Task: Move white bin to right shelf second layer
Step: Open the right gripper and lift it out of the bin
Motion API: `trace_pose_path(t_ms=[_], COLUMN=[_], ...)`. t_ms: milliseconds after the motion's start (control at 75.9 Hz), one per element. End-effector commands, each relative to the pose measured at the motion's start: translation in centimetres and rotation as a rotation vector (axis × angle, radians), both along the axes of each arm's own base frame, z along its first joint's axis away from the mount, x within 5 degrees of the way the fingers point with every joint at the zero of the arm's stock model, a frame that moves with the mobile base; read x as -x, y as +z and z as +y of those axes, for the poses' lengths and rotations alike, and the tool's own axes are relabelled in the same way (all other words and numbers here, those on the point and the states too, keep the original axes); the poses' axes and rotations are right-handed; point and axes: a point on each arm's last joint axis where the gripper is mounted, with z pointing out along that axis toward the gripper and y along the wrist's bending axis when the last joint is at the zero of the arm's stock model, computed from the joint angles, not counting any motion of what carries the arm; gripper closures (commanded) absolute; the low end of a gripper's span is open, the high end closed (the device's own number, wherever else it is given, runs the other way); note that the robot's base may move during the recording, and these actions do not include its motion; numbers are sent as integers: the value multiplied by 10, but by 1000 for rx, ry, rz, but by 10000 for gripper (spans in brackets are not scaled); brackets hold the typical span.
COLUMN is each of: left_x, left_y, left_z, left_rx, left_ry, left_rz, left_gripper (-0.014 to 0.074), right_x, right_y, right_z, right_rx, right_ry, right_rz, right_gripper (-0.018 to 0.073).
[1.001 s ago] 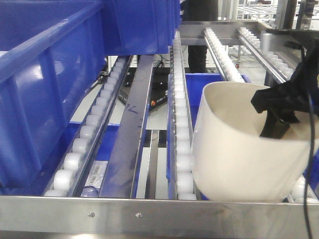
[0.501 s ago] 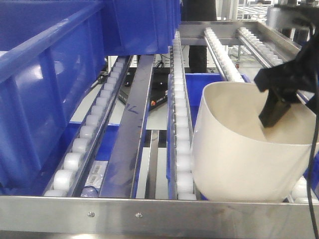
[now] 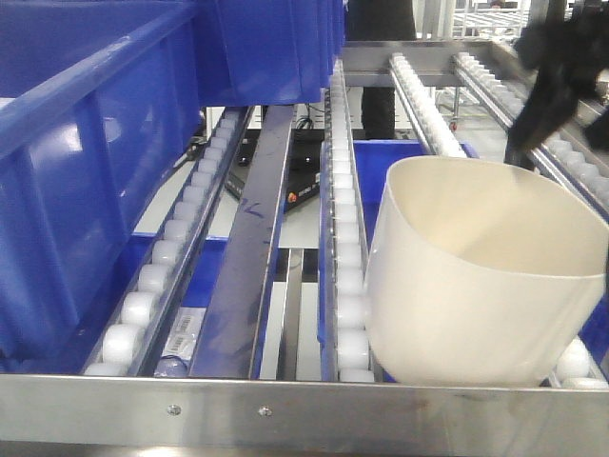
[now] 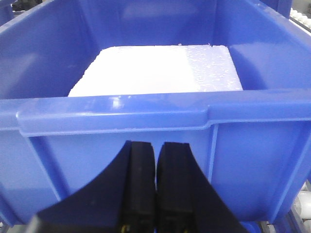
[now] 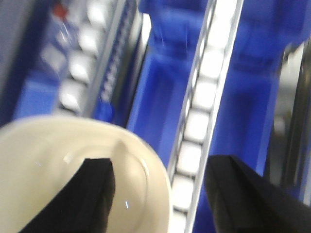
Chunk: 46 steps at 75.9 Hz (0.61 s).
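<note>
Front-facing camera shows the white bin (image 3: 476,276) sitting on the right shelf second layer (image 3: 343,238), its base down among the white rollers, right up against the flat steel front lip (image 3: 285,405) at the low end of the slope. It stands upright and empty, with nothing gripping it. So the placing looks done, as far as these views tell.

Up in the top right corner, the right gripper (image 3: 547,90) hangs above and behind the bin's rim, clear of the plastic. Right wrist camera confirms it: two dark fingers (image 5: 92,194) spread wide, one over the bin's hollow, the other out over a roller rail, and nothing between them. Released, then.

Left wrist camera looks straight at a blue crate (image 4: 155,116) with a white foam block (image 4: 155,68) inside. The left gripper (image 4: 156,184) has its pads pressed together, clenched on nothing, sitting just in front of the crate wall.

What is left, by the look of it: getting the right arm clear of the rack. The bin seems settled against the lip and unlikely to roll further.
</note>
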Motion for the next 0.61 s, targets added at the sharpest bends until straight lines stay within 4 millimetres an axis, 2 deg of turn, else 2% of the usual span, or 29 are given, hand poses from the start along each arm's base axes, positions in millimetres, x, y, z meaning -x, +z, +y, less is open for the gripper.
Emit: trace_pose_path(t_ms=[0,105,237,329,435,593], left_x=[-1,-1,-1,-1,-1,-1], left_y=[-4,-4,-4,-4,-4,-4], left_z=[0,0,0,0,0,0], left_rx=[10,10,10,10,10,10], left_ry=[-2,-2,-2,-2,-2,-2], left_rz=[-64,-64,-64,-64,-64,-64], left_gripper=[512,512,512,512,512,512], right_x=[7,20,40,57,81,111], right_y=[41,57,69,71,69,57], right_z=[-4,-18,-44,-61,-72,-75], right_rx=[-68,-91,-97,-90,-86,-93], right_ry=[-5,-48,-147,-225,-275,-290], right_rz=[-219,-313,-408,-457,-509,-579], right_gripper=[54,99,223,358,517,503])
